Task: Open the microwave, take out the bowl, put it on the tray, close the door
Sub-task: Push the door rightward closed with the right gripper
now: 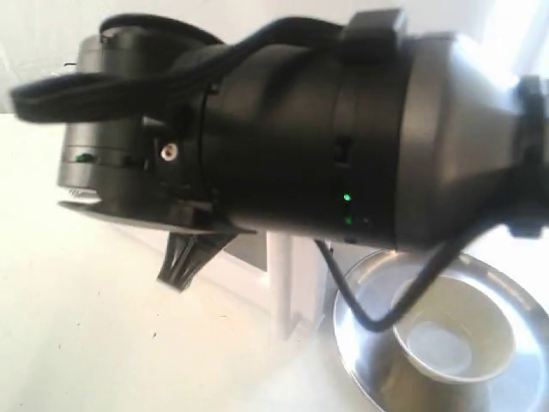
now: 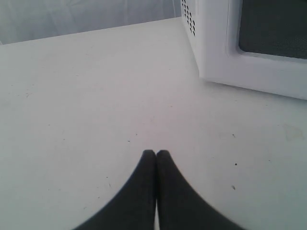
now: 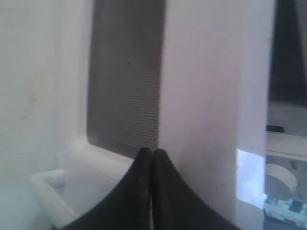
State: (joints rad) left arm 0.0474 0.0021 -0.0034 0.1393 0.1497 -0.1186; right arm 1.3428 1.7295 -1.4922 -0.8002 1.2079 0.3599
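Note:
The cream-white bowl sits inside the shiny silver tray at the lower right, a black cable crossing in front of it. My right arm fills most of the exterior view. My right gripper is shut and empty, its tips against the white door beside the dark window. A white bar, the door handle, shows under the arm. My left gripper is shut and empty, low over the table, apart from the microwave. I cannot tell whether the door is fully closed.
A round white knob and a dark panel show past the door's edge. The white tabletop spreads out to the side of the microwave's vented wall.

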